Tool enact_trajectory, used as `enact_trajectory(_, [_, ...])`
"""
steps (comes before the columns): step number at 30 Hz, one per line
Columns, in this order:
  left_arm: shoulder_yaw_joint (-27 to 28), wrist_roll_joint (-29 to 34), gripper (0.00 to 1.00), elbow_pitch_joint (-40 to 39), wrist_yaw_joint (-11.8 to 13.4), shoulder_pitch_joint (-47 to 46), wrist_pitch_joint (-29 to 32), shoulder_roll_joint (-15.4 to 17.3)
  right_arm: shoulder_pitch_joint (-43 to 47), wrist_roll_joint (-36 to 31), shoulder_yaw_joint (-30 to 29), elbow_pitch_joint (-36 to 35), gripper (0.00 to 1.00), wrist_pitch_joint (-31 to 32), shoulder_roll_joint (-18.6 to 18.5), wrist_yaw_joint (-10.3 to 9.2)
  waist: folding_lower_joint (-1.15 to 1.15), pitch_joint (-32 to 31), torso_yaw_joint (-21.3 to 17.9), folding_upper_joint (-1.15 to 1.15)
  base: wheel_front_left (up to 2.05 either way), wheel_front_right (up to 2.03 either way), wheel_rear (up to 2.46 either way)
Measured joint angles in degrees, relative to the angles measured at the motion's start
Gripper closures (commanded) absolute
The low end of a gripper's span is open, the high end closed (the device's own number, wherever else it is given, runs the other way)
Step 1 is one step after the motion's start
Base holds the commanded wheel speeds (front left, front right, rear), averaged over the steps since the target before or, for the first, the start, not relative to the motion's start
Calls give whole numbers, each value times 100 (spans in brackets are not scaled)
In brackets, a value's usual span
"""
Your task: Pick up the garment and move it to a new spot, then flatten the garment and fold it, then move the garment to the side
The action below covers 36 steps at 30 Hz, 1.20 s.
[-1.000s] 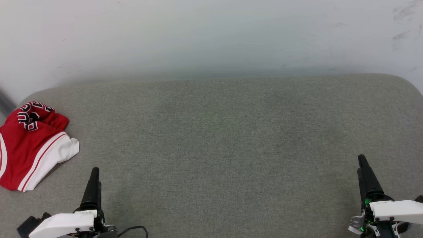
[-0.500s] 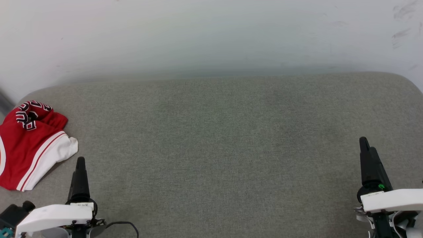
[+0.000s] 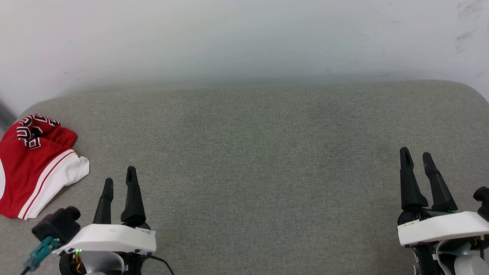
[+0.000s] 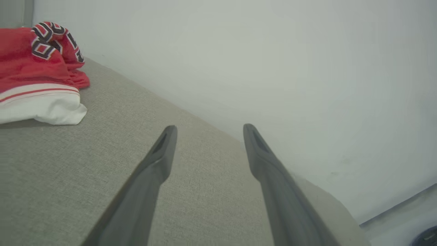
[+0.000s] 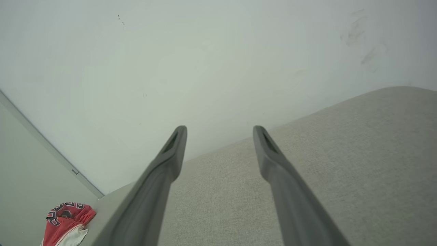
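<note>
The garment [image 3: 36,168], a red shirt with a white sleeve, striped trim and black-and-white letters, lies crumpled at the far left edge of the grey cushion [image 3: 259,160]. It also shows at the upper left of the left wrist view [image 4: 37,71] and small at the lower left of the right wrist view [image 5: 66,222]. My left gripper [image 3: 120,176] hovers near the front left, a little right of the garment, open and empty. My right gripper [image 3: 415,155] stands open and empty at the front right, far from the garment.
A pale wall [image 3: 244,42] rises directly behind the cushion. The cushion's rounded corners fall away at the far left and far right. A dark strip [image 3: 5,114] runs down beside the wall at the left.
Both wrists have rolled, so each gripper's two fingers now show side by side. The left gripper shifted right and forward; the right gripper moved forward. The garment has not moved.
</note>
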Motion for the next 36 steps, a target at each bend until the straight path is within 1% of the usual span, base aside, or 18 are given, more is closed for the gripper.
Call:
enact_trajectory(3, [-365, 471, 0, -16, 397, 22, -54, 142, 4, -265, 52, -15, 0, -53, -1, 0, 0, 2, -9, 0, 0, 0, 0])
enact_trajectory(6, [-727, 668, 0, -27, 808, 24, -100, 310, 7, -590, 108, -51, 0, -102, -1, 0, 0, 1, -19, 0, 0, 0, 0])
enact_trajectory(12, [-1373, 1022, 0, -144, 1446, 13, -198, 712, 43, -1136, 164, -76, 0, -201, -4, 1, 0, 7, -26, 0, 0, 0, 0])
enact_trajectory(16, [-1737, 1165, 0, -145, 1751, -10, -259, 916, 64, -1439, 177, -66, 0, -255, -5, 1, 0, 8, -27, 0, 0, 0, 0])
enact_trajectory(20, [-2041, 1360, 0, -108, 1946, -68, -324, 1077, 90, -1724, 223, -37, 0, -310, -7, 1, 0, 8, -26, 0, 0, 0, 0])
enact_trajectory(25, [-2335, 1470, 0, -200, 1940, -120, -388, 1154, 99, -2060, 311, -34, 0, -388, -8, 2, 0, 15, -24, 0, 0, 0, 0])
enact_trajectory(26, [-2363, 1463, 0, -222, 1901, -120, -402, 1162, 101, -2104, 321, -35, 0, -404, -8, 1, 0, 16, -25, 0, 0, 0, 0])
enact_trajectory(31, [-2291, 1622, 0, -248, 1866, -105, -474, 1126, 115, -2390, 358, -66, 0, -468, -8, 2, 0, 31, -31, 0, 0, 0, 0])
enact_trajectory(36, [-2135, 1841, 0, -270, 1645, -37, -532, 1038, 118, -2616, 356, -105, 0, -530, -9, 2, 0, 43, -41, 0, 0, 0, 0])
